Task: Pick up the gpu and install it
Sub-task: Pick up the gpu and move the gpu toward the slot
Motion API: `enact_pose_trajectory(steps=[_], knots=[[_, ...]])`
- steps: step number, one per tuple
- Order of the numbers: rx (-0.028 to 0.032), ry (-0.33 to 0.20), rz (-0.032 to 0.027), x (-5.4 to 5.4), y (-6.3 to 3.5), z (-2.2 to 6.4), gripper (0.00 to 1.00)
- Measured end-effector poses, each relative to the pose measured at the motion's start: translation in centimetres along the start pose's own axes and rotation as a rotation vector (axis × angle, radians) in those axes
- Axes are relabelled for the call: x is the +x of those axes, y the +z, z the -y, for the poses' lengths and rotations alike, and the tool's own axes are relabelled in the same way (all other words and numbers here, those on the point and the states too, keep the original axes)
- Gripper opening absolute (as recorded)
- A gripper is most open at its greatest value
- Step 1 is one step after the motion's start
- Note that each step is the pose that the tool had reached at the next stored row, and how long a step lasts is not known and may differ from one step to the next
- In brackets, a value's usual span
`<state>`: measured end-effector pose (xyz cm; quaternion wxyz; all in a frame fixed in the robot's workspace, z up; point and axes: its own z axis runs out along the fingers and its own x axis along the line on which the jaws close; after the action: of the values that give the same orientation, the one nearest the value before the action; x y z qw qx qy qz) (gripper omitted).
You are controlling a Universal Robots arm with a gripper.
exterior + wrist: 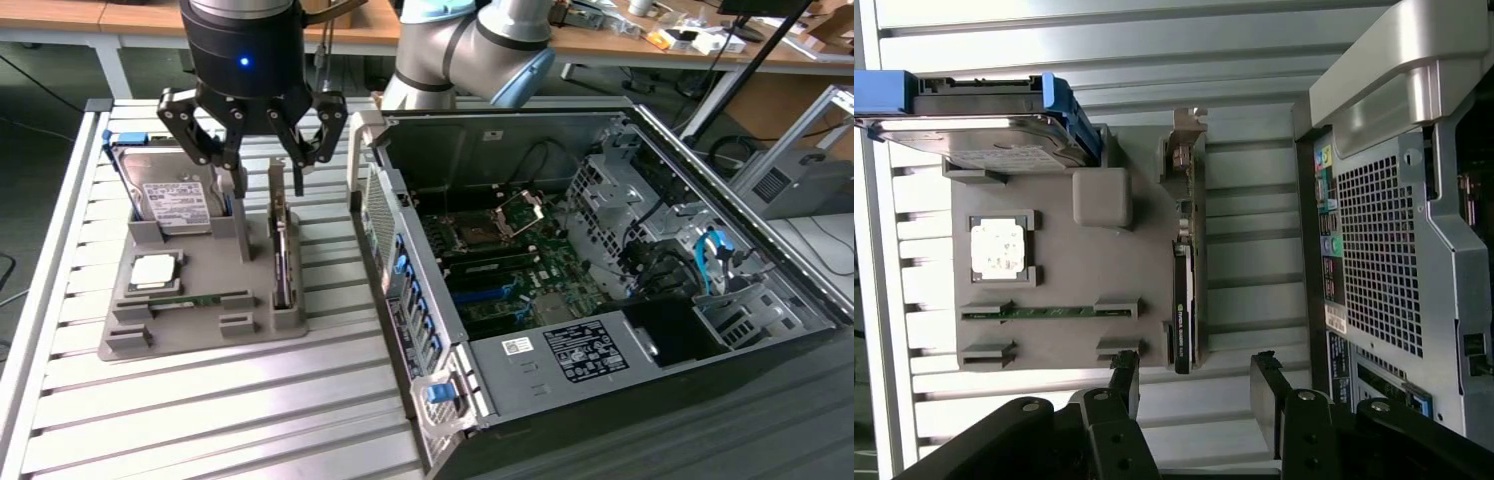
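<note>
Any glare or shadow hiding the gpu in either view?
Exterior view: even light, gpu stands out against the grey holder. Wrist view: glare whitens some table slats, gripper is in shade, gpu edge-on but readable.

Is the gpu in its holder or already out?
In. The thin black circuit card with the metal bracket stands on edge in the grey moulded tray, and the open black claw hangs above it, holding nothing.

You're in a robotics lab or workshop: a slatted aluminium bench (200, 420), an opened computer tower (507, 150), a grey parts fixture (200, 330), and cluttered wooden worktables (614, 42) behind.
</note>
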<state>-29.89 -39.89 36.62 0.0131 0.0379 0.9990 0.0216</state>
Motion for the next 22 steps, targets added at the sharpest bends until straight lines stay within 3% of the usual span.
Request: enact_pose_trajectory(steps=[22], knots=[[0.0000,0.000,0.0000,0.01,0.60,0.03,0.57]])
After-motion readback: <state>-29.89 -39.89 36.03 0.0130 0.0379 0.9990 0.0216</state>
